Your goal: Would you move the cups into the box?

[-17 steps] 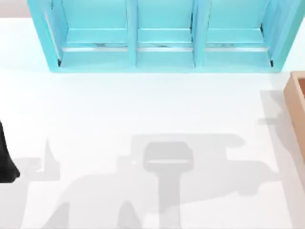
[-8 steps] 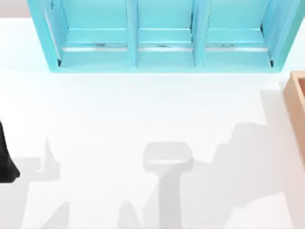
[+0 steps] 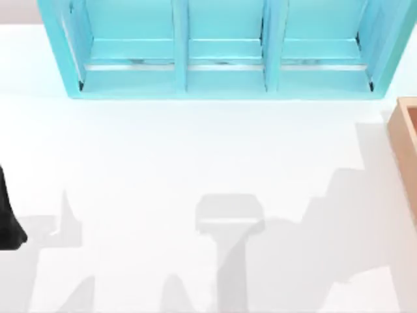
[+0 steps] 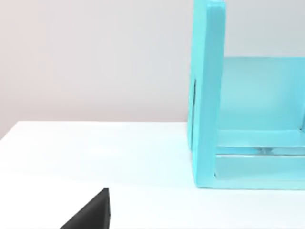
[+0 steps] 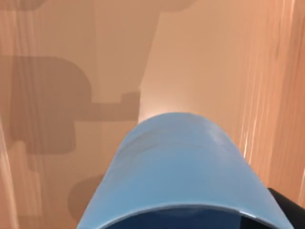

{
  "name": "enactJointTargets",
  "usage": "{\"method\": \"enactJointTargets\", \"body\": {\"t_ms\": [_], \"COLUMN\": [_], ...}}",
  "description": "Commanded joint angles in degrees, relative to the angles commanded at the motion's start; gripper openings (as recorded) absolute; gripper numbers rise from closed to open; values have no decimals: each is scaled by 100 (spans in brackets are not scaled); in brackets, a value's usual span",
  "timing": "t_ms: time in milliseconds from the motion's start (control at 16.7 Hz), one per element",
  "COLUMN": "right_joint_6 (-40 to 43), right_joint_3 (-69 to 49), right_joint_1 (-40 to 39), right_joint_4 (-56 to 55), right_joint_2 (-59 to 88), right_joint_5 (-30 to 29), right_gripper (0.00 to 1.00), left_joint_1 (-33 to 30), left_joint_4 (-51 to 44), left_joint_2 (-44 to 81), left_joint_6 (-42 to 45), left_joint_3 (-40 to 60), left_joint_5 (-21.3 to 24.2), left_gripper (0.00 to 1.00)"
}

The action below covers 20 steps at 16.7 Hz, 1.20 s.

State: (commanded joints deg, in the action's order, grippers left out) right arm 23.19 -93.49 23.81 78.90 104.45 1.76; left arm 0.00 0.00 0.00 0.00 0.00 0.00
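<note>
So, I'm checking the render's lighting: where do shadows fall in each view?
Top view: grey arm-shaped shadows lie across the white table, reaching toward the tan box. Right wrist view: a dark blocky shadow falls on the box's wood behind the blue cup. Left wrist view: evenly lit.

L arm sat parked at desk's left edge; R pincer's dark finger showed beside blue cup.
</note>
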Motion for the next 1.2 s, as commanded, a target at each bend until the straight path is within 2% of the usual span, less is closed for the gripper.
{"method": "enactJointTargets", "body": {"t_ms": [360,660,1200], "right_joint_6": [-137,-146,-146], "right_joint_3": [1137,1237,1237], "right_joint_1": [-111,-129,-129], "right_joint_4": [-1121,-1221,-1221], "right_joint_2": [8,6,6], "right_joint_5": [12,20,20], "right_gripper": [0,0,68], "left_joint_1": [0,0,0], "left_joint_4": [0,0,0], "left_joint_2": [0,0,0], "left_joint_6": [0,0,0], "left_joint_3": [0,0,0], "left_joint_5": [0,0,0], "left_gripper": [100,100,100]}}
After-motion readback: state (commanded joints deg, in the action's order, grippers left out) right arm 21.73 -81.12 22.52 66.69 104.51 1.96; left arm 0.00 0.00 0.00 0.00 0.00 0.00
